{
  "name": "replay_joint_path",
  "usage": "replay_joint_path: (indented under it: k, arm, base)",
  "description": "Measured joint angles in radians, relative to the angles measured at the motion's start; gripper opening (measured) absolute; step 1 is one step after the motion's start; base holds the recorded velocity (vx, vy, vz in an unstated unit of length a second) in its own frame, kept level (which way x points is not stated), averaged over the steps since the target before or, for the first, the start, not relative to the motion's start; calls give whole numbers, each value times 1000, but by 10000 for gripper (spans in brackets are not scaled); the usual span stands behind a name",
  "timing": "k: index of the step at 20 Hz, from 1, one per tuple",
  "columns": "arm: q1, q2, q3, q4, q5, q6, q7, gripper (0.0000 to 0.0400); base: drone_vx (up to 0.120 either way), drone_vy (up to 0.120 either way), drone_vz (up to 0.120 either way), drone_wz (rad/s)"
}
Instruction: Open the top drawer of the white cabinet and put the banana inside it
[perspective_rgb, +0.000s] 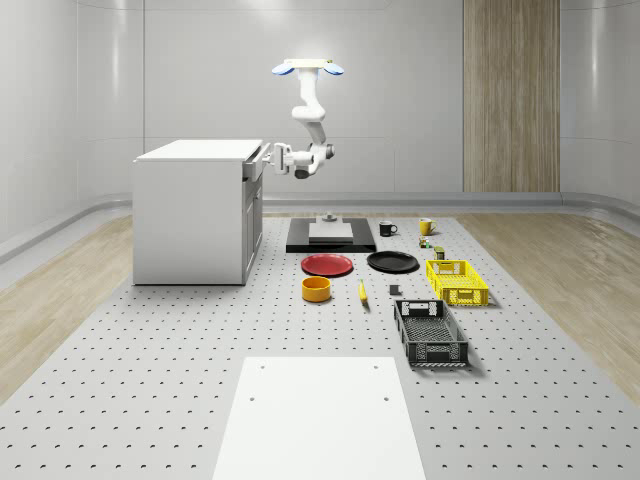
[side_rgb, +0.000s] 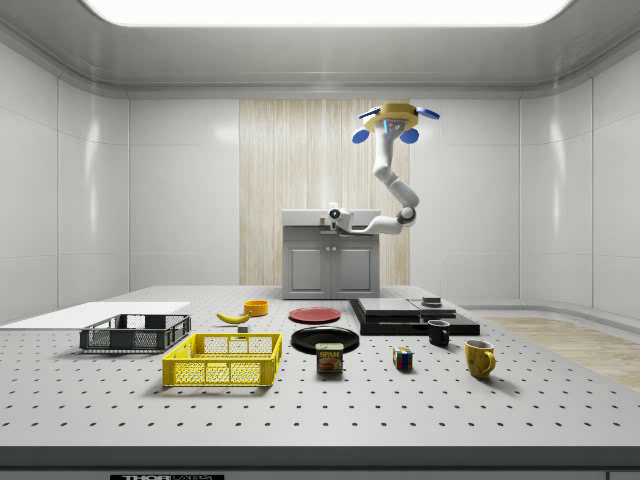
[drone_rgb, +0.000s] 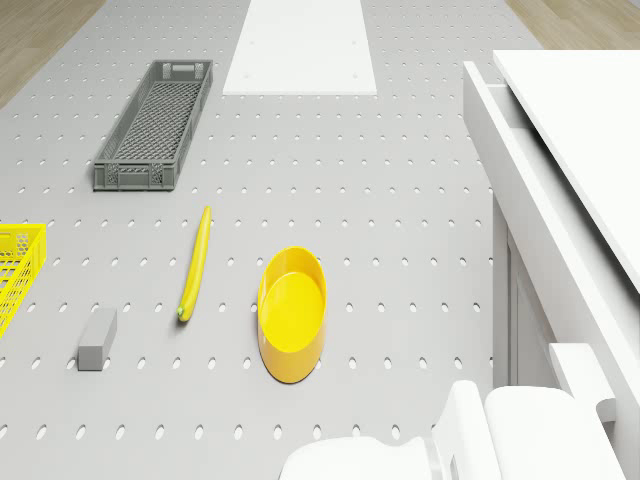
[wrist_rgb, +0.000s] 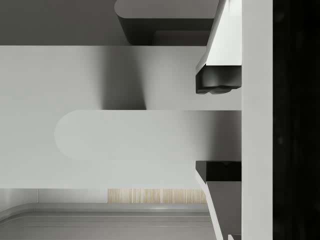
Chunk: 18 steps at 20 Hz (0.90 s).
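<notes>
Right now the drone (perspective_rgb: 307, 67) hovers high beside the white cabinet (perspective_rgb: 195, 210), out past its front, with the arm bent down and back so that the gripper (perspective_rgb: 268, 155) meets the top drawer (drone_rgb: 520, 160) at its face. In the wrist view the handle (wrist_rgb: 145, 134) lies as a pale rounded bar across the gap, with one dark pad (wrist_rgb: 217, 80) on one side of it and the other on the opposite side. The fingers straddle the handle, spread only slightly wider than the bar; whether the pads actually press on it I cannot tell. Approaching level suits a straight outward pull.

From the drone's camera the drawer front stands a little proud of the cabinet body, so I judge the drawer just begun and far from open enough to take fruit.

The banana (drone_rgb: 195, 262) lies flat on the pegboard floor, well below and away from the gripper, just beside a yellow bowl (drone_rgb: 291, 313) and apart from it. A small grey block (drone_rgb: 97, 339) sits on the banana's far side from the bowl, and a grey crate (drone_rgb: 156, 124) lies further off.

Keeping the drone off to the side probably leaves room for the drawer to slide out beneath the arm.
</notes>
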Motion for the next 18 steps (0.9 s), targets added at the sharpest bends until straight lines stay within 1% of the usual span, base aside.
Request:
replay_joint_path:
  k: [1,3,7,12,13,14,16,18]
  arm:
    - [1,7,-4,-6,8,-3,-46,144]
    - [-2,2,-8,-6,1,-8,-31,129]
    - [-8,-9,-23,-6,-25,-20,6,137]
    - [-20,-29,-65,-11,-74,-53,26,141]
    - [-22,-41,-73,-4,-97,-59,72,187]
    - [-20,-35,-91,-17,-100,-63,6,169]
    - [-24,-43,-113,-17,-118,-81,14,144]
    - [-30,-52,-136,-15,-139,-99,25,129]
  base:
    - [0,0,0,0]
    - [0,0,0,0]
    - [0,0,0,0]
    - [0,0,0,0]
    - [0,0,0,0]
    - [0,0,0,0]
    - [0,0,0,0]
    - [0,0,0,0]
